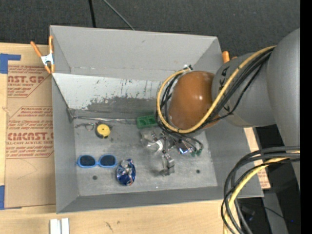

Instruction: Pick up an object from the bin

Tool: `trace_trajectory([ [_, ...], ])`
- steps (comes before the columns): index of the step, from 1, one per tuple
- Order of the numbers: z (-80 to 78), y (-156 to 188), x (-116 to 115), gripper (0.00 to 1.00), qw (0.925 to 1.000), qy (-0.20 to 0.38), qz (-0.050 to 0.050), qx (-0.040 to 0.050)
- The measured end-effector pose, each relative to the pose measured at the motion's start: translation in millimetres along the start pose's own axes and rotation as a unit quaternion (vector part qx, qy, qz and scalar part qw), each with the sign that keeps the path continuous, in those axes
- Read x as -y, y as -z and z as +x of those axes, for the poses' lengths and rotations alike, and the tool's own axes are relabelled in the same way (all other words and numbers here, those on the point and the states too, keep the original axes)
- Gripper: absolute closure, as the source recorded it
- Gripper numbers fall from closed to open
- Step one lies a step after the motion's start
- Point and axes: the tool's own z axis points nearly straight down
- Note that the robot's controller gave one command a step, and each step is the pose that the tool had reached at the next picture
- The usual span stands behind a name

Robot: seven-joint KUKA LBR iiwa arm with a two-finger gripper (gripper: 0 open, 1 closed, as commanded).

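Observation:
My gripper (pixel 167 164) hangs below the arm's orange cover, low over the bin floor right of centre, and nothing shows held in it. A small green block (pixel 145 121) lies just up and left of it, near the back wall. A silvery crumpled piece (pixel 151 141) lies close on the gripper's left; whether they touch I cannot tell. A crumpled blue and white wrapper (pixel 126 172) rests on the floor further left, toward the front.
A pair of blue oval lenses (pixel 97 161) lies at the front left. A yellow round disc (pixel 103 130) sits at the back left. The arm and its cables cover the bin's right side. Sloped bin walls rise at the back and left.

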Motion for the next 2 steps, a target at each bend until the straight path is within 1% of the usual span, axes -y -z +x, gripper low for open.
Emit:
trace_trajectory([
  [1, -30.4, 21, 45, 0.00, 0.9987, -0.051, 0.002, 0.0019],
  [2, -39.0, -12, 21, 0.00, 0.9993, -0.037, 0.000, -0.0026],
])
